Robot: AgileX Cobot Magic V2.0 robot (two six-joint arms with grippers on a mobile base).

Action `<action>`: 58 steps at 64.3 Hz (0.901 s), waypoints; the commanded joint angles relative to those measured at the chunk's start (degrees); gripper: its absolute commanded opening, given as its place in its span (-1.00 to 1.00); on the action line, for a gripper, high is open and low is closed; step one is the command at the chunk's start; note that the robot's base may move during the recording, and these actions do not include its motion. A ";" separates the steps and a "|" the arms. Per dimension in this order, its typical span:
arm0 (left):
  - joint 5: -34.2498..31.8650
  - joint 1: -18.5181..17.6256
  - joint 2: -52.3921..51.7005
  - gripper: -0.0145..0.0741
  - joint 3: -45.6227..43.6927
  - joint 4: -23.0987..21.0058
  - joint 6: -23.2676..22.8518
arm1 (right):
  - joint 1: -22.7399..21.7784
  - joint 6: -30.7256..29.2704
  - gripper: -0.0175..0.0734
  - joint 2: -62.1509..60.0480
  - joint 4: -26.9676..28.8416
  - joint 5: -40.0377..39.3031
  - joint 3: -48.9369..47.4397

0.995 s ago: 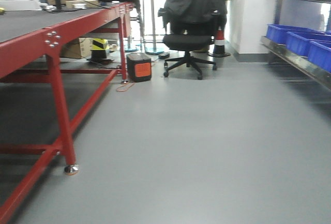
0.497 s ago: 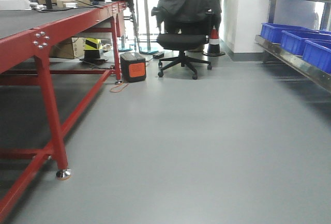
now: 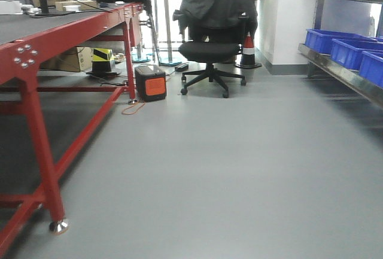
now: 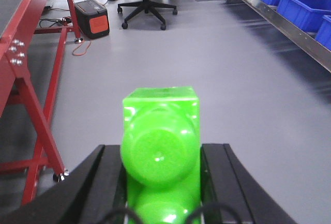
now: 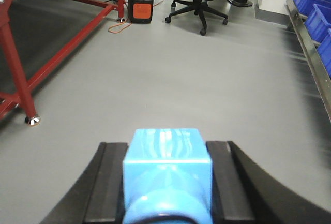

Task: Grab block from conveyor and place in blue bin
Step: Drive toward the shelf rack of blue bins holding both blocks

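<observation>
Green block [image 4: 161, 125], clamped between the black jaws of the left gripper [image 4: 161, 172]. Blue block [image 5: 167, 157], held the same way by the right gripper [image 5: 166, 182], jaws pressed to its sides. Both hang over the grey floor [image 3: 227, 163]. The red-framed conveyor [image 3: 72, 32] runs along the left. Blue bins [image 3: 353, 49] sit on the shelf [image 3: 335, 67] at the right, and an office chair [image 3: 209, 52] stands beyond.
</observation>
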 commanded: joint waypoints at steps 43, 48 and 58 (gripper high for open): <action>-1.21 -0.40 -0.26 -0.92 -0.28 -0.11 -0.32 | 0.20 -0.16 -0.95 -0.19 -0.36 -1.26 -0.51; -1.21 -0.40 -0.26 -0.92 -0.28 -0.11 -0.32 | 0.20 -0.16 -0.95 -0.19 -0.36 -1.38 -0.51; -1.21 -0.40 -0.26 -0.92 -0.28 -0.11 -0.32 | 0.20 -0.16 -0.95 -0.19 -0.36 -1.38 -0.51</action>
